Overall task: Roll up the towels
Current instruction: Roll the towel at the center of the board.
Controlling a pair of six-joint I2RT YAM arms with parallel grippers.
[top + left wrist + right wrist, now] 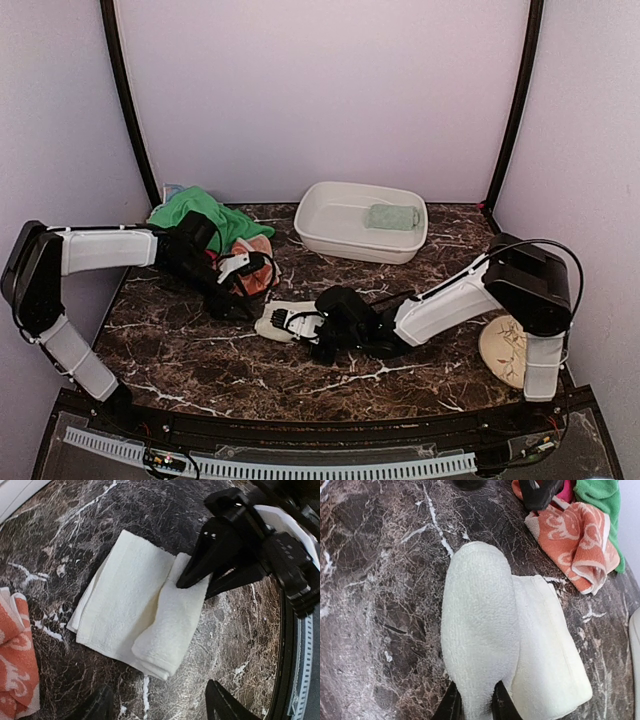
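A cream-white towel [283,320] [130,600] lies mid-table, its front edge turned over into a partial roll [477,625]. My right gripper [476,702] [322,330] is shut on the right end of that roll. Just left of the towel, my left gripper [157,700] [240,290] hovers open with nothing between its fingers. An orange swirl-patterned towel [258,268] [15,665] [575,535] lies crumpled behind it. A bright green towel [200,210] [600,500] is bunched at the back left. A pale sage-green towel [392,216] rests in the basin.
A white rectangular basin [335,240] stands at the back centre. A round cream plate [503,350] sits at the right edge by the right arm's base. Walls close in the table on three sides.
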